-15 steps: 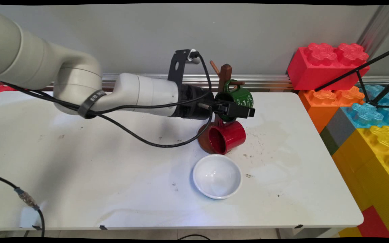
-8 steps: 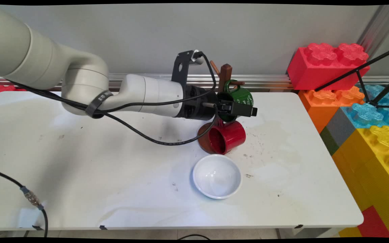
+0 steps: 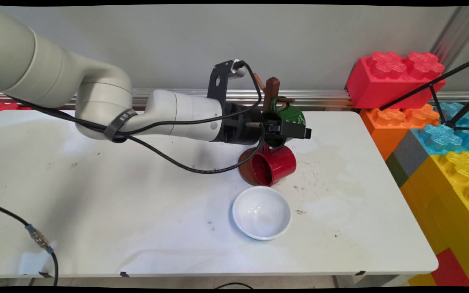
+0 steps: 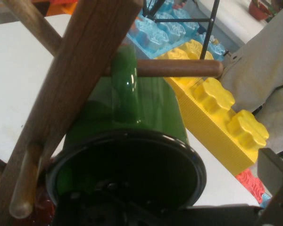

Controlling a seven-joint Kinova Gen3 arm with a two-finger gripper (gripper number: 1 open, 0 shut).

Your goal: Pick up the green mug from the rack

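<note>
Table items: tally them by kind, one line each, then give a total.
Mugs: 2, the green mug and the red mug, both hanging on the rack.
Wooden mug rack: 1
White bowl: 1
Total: 4

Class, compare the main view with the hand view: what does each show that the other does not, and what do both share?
Only the main view shows the white bowl, most of the red mug and the gripper from outside. Only the hand view shows up close the green mug's dark inside and its handle looped over a wooden peg. Both show the green mug hanging on the wooden mug tree.
</note>
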